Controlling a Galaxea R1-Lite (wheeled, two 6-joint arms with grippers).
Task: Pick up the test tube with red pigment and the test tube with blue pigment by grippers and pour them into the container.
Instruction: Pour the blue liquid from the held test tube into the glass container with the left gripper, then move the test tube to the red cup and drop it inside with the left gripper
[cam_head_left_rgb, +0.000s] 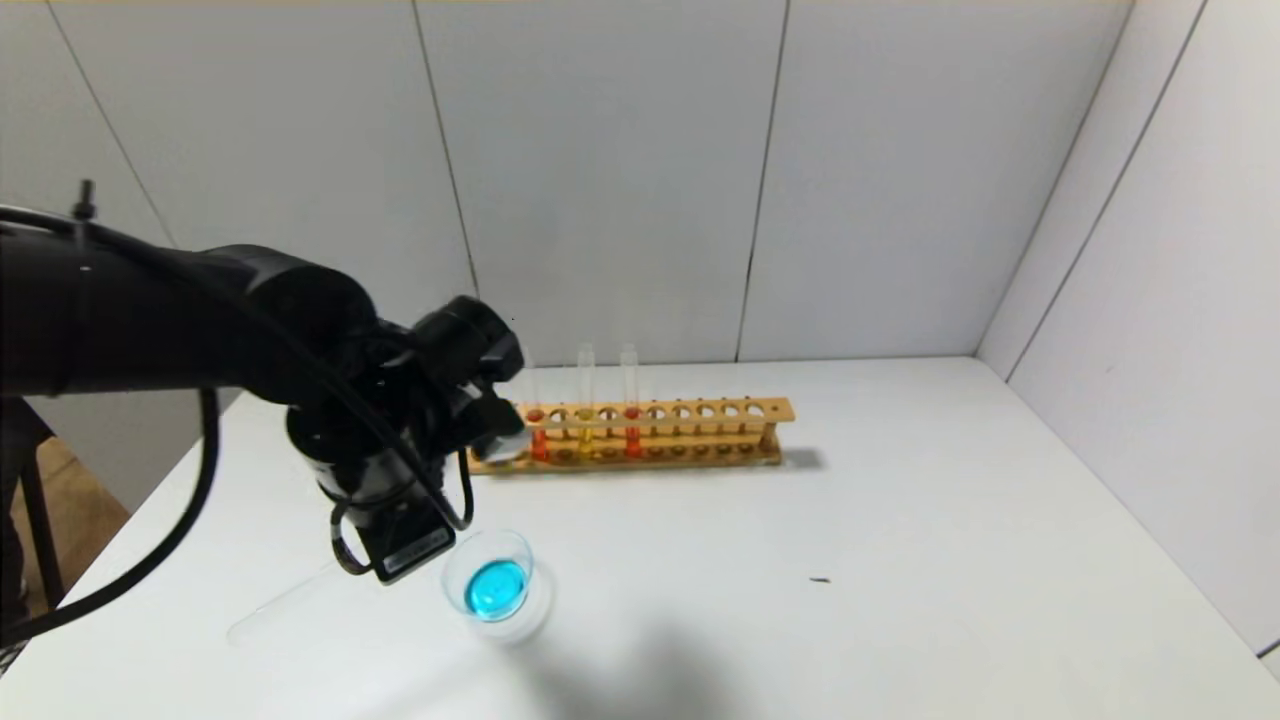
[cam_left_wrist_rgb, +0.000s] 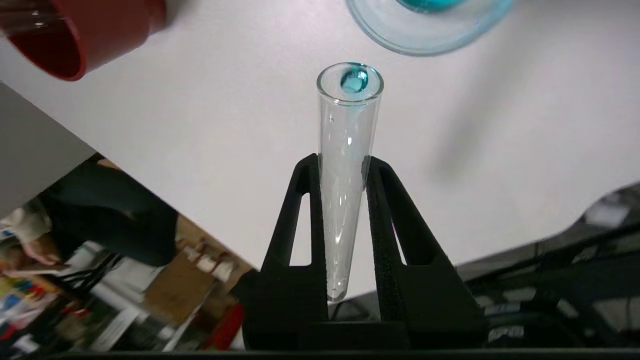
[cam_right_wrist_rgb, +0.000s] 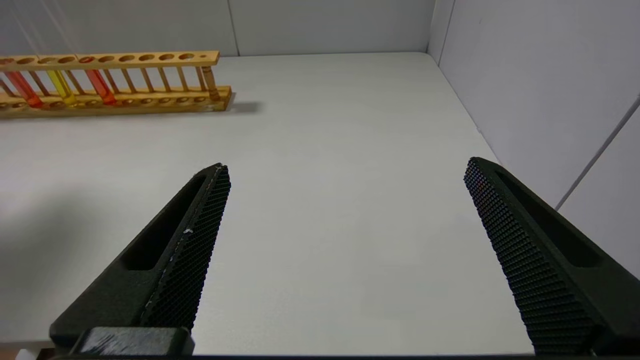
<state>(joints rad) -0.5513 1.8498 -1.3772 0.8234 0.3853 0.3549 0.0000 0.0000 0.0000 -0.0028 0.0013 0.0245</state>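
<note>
My left gripper (cam_left_wrist_rgb: 342, 162) is shut on the test tube with blue pigment (cam_left_wrist_rgb: 346, 130), which is nearly empty, with a teal drop left at its mouth. The tube's mouth hangs over the table just short of the container (cam_left_wrist_rgb: 435, 42). The container (cam_head_left_rgb: 455, 572) is a clear dish that holds blue liquid and stands just beside the left arm. Two tubes with red pigment (cam_head_left_rgb: 539, 437) (cam_head_left_rgb: 632, 432) stand in the wooden rack (cam_head_left_rgb: 700, 432). My right gripper (cam_right_wrist_rgb: 346, 165) is open and empty above bare table.
A yellow tube (cam_head_left_rgb: 585, 430) stands between the two red ones in the rack (cam_right_wrist_rgb: 210, 57). A dark red cup (cam_left_wrist_rgb: 100, 30) sits near the table's left edge. A faint clear tube-like shape (cam_head_left_rgb: 285, 600) left of the dish is the test tube held in my left gripper.
</note>
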